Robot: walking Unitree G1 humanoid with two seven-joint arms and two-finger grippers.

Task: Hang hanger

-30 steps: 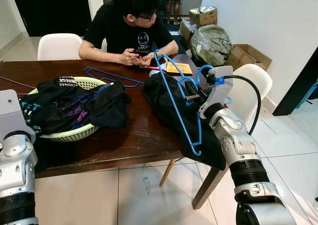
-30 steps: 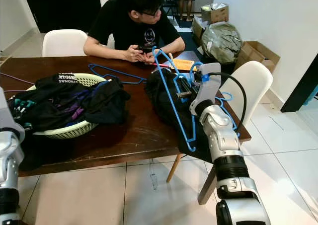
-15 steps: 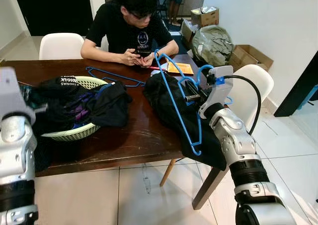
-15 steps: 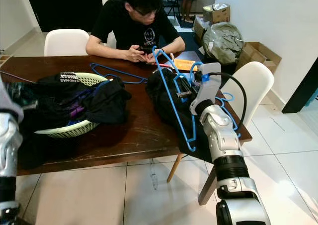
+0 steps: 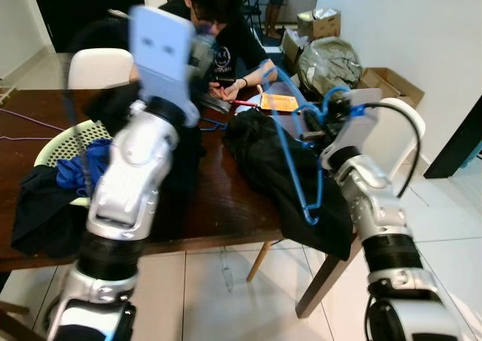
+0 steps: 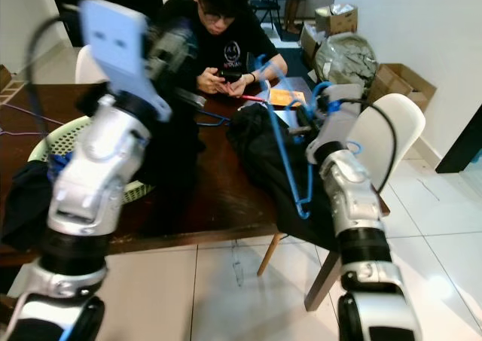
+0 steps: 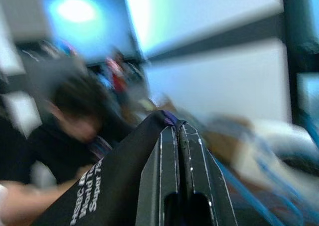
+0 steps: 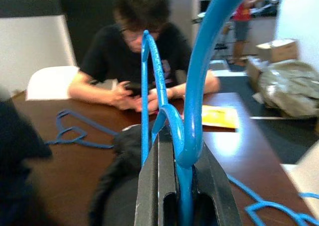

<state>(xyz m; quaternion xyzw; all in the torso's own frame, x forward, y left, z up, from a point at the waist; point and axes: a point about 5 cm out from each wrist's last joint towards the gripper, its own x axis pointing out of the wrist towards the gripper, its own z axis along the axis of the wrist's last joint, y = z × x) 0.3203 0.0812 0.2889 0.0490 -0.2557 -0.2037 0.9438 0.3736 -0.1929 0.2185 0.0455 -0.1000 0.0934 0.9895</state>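
Right gripper (image 8: pixel 183 176) clamped on blue hanger (image 5: pixel 290 149) over bench (image 5: pixel 218 198); left gripper (image 7: pixel 178 151) raised, pinching black garment (image 7: pixel 107 186) (view blurred).

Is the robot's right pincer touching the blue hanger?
Touching. In the right wrist view, the right pincer has its two black fingers shut on the blue hanger, which passes right between them.
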